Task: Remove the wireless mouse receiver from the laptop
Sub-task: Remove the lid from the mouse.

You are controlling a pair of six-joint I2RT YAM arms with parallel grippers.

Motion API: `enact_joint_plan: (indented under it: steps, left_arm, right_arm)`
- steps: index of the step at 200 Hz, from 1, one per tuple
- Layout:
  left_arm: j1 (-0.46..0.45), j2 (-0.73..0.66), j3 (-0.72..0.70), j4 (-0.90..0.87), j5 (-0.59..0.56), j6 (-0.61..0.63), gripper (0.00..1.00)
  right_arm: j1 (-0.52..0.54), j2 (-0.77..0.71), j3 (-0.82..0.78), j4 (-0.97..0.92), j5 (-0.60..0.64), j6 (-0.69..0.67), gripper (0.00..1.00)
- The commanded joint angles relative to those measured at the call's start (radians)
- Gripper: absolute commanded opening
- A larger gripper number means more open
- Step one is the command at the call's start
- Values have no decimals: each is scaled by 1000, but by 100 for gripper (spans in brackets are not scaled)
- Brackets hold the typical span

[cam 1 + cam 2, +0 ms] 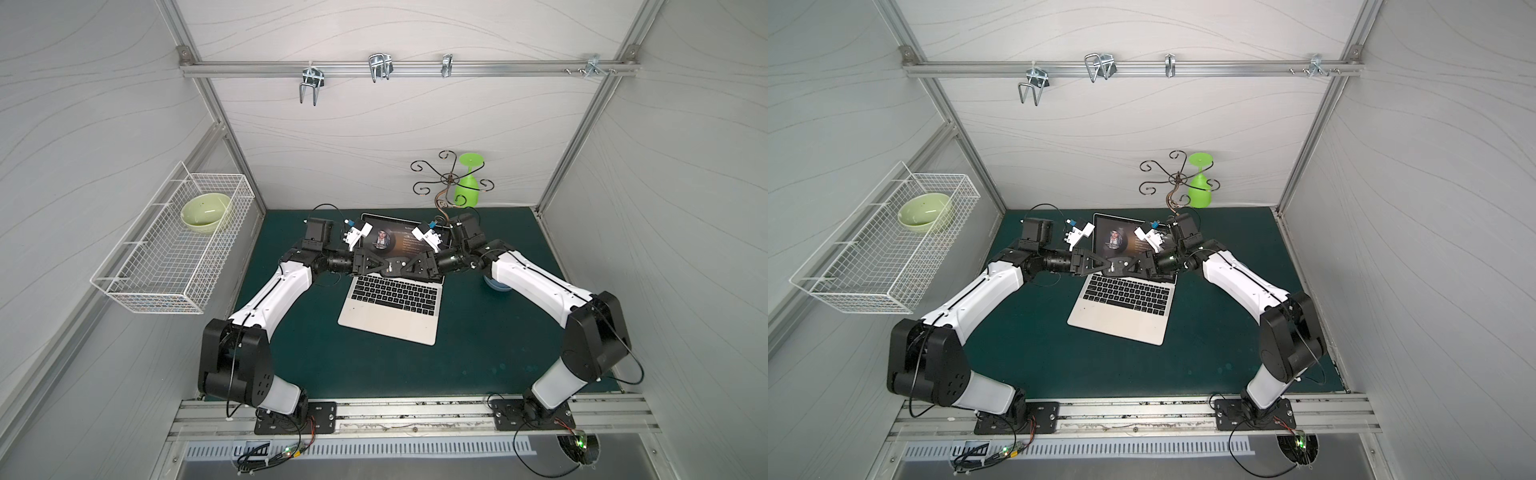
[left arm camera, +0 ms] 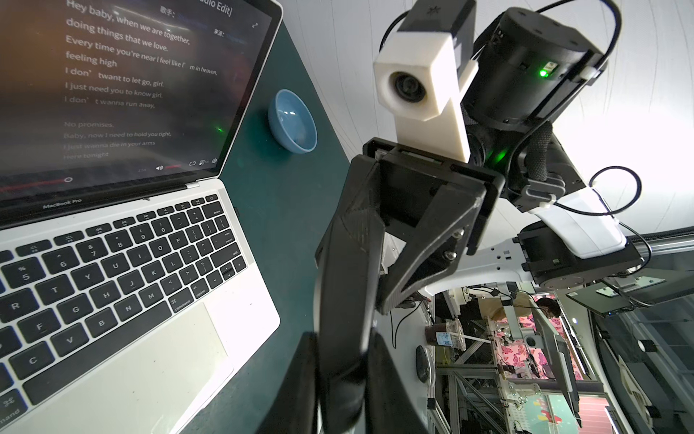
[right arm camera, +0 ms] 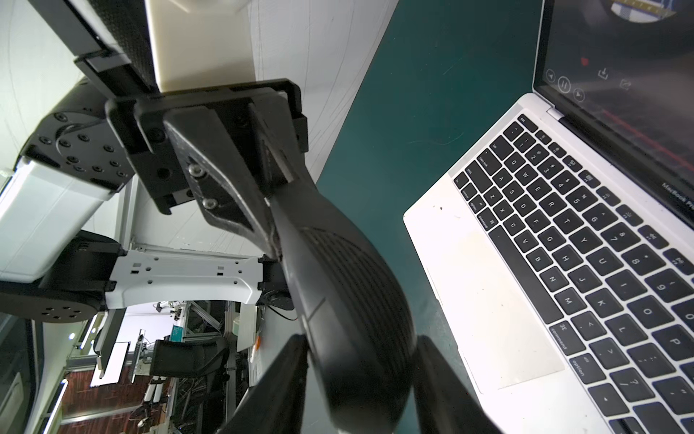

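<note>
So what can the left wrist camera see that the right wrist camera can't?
Only the left wrist view shows the blue bowl and the song words. Only the right wrist view shows the play buttons and the stripy face of the black mouse. Both show the laptop with its keys, the green table and that mouse.

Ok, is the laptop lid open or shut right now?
Open. The laptop has its lid raised, keyboard exposed, and song lyrics lit on the display in the left wrist view.
</note>
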State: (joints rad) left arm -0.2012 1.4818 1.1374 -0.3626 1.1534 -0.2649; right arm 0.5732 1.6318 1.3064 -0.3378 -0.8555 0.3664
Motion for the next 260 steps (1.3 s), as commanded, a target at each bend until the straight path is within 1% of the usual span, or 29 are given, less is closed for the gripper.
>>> enact_joint_plan:
  steps: [1,36,65,87,103,157,178,187,190,196,203,217,226,232,252,260]
  left_arm:
    - [-3,-12,28,21,47,0,0]
    - [-3,-5,28,17,50,2,0]
    - [-3,1,28,14,51,4,0]
    - [-5,6,32,9,52,8,0]
    - [-6,6,33,4,51,12,0]
    - [-6,11,39,-12,50,20,0]
    - [-8,17,45,-16,52,20,0]
    - [-9,17,44,-18,51,21,0]
    - [-9,17,45,-19,51,21,0]
    - [-9,17,45,-18,52,22,0]
    - [-9,17,45,-19,52,21,0]
    - [-9,18,47,-18,54,21,0]
    - [-9,20,47,-19,54,21,0]
    - [-10,21,47,-19,55,21,0]
    - [-11,23,47,-17,58,19,0]
    - [-11,23,48,-18,58,18,0]
  right_arm:
    - [-5,-8,1,2,23,1,45]
    - [-12,-16,-9,27,21,17,40]
    - [-16,-21,-20,46,18,26,39]
    - [-20,-18,-21,58,4,37,40]
    - [-21,-20,-25,63,0,41,44]
    - [-38,-46,-44,82,10,46,43]
    - [-46,-47,-43,83,8,55,39]
    - [-47,-47,-44,84,8,54,33]
    - [-47,-47,-45,84,9,55,28]
    - [-47,-48,-45,83,13,55,23]
    - [-47,-47,-48,87,14,60,22]
    - [-45,-39,-50,101,2,72,28]
    - [-42,-35,-49,99,6,72,39]
    - [-39,-33,-46,95,11,69,44]
    - [-32,-27,-43,94,17,70,50]
    - [-30,-25,-40,90,19,67,50]
